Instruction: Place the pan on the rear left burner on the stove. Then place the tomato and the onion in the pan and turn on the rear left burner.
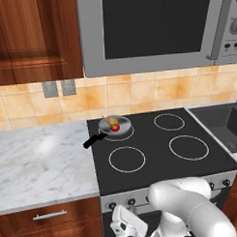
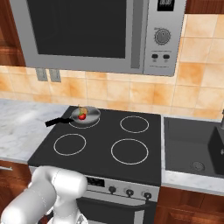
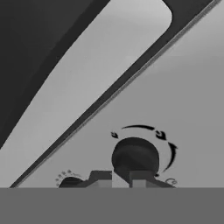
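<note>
The dark fingers (image 3: 121,179) stand slightly parted either side of the small round black stove knob (image 3: 134,157) directly ahead, whether gripping it I cannot tell.

I see a marble tabletop (image 1: 39,162), tan tile wall (image 1: 134,93), microwave (image 1: 156,27) overhead, wood cabinet (image 1: 33,36), and dark sink (image 2: 192,148).

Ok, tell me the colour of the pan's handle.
Black, on the shiny grey pan; clearest in the left base view.
</note>
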Motion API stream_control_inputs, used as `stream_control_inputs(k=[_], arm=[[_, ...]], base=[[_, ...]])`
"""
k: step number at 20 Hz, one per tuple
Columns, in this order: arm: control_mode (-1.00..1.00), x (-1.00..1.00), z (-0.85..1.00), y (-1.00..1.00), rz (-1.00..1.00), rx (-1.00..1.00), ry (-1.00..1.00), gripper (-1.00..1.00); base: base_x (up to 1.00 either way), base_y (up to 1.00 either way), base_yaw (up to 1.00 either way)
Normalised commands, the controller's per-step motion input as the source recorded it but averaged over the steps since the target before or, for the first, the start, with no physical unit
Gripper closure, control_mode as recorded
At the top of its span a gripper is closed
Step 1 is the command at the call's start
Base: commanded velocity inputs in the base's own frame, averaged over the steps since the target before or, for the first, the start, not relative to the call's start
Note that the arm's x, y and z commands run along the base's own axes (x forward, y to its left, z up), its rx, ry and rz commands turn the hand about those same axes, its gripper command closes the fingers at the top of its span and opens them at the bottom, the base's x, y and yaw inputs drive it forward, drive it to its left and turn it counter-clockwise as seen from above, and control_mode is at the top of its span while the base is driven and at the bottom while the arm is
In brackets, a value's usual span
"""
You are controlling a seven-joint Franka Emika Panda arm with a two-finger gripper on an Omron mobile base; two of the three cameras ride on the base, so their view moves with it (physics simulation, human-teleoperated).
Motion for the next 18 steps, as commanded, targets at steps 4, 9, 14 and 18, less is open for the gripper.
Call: stream_control_inputs(k=[4, 9, 14, 18], arm=[[-1.00, 0.48, 0.00, -0.49, -0.18, -0.47, 0.00, 1.00], [-1.00, 0.55, 0.01, -0.45, -0.14, -0.53, 0.00, 1.00], [-1.00, 0.61, 0.12, -0.39, -0.13, -0.43, 0.00, 1.00], [-1.00, 0.49, 0.11, -0.17, -0.04, -0.28, 0.00, 1.00]], base=[[0.00, 0.00, 0.00], [0.00, 0.00, 0.00], [0.00, 0.00, 0.00], [0.00, 0.00, 0.00]])
